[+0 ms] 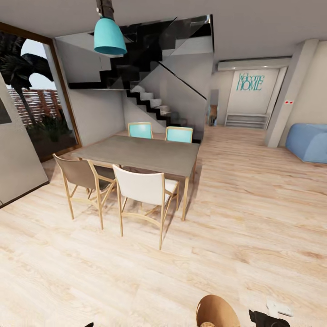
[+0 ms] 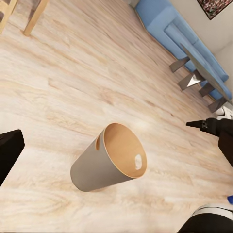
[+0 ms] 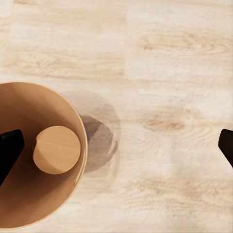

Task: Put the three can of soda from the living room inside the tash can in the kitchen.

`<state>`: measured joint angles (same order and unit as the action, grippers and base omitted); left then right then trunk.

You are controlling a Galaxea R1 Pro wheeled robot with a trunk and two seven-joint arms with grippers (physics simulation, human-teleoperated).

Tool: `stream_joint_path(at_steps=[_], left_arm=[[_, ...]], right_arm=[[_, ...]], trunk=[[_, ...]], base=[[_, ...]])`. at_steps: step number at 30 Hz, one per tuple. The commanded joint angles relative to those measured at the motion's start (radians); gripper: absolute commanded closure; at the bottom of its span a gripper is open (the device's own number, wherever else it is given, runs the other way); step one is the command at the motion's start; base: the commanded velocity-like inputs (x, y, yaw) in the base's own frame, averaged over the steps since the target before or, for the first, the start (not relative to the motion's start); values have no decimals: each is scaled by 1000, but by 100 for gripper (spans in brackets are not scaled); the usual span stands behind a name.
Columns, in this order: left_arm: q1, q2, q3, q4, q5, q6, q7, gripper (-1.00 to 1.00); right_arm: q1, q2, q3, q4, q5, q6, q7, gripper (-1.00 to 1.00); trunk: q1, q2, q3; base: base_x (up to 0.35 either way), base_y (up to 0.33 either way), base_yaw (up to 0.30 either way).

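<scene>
Standing on pale wood floor [image 1: 254, 204], a dining table [image 1: 145, 154] with 4 chairs sits left of centre, stairs [image 1: 154, 104] behind it and a blue sofa [image 1: 311, 141] far right. The bin [image 1: 217, 311] shows at the bottom edge, right of centre, its brown inside bare. The right jaws stand wide apart, clear of the bin; left jaws: cannot tell.

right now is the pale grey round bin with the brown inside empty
Empty: the right wrist view looks into the bin and shows only its bare brown floor.
</scene>
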<state>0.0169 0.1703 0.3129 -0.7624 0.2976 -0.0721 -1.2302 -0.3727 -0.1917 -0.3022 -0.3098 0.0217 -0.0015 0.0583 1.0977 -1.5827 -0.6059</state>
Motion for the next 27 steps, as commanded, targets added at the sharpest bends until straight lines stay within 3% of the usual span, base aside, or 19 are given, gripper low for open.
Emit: stream_joint_path(at_steps=[1,11,27], left_arm=[[0,0,0,0,0,0,0,-100],[0,0,0,0,0,0,0,-100],[0,0,-1,0,0,0,-1,-100]], right_arm=[[0,0,0,0,0,0,0,-100],[0,0,0,0,0,0,0,-100],[0,0,0,0,1,0,0,-100]], trunk=[[4,-7,-5],[42,-77,-52],[42,-77,-62]], base=[[0,0,0],[0,0,0],[22,10,0]])
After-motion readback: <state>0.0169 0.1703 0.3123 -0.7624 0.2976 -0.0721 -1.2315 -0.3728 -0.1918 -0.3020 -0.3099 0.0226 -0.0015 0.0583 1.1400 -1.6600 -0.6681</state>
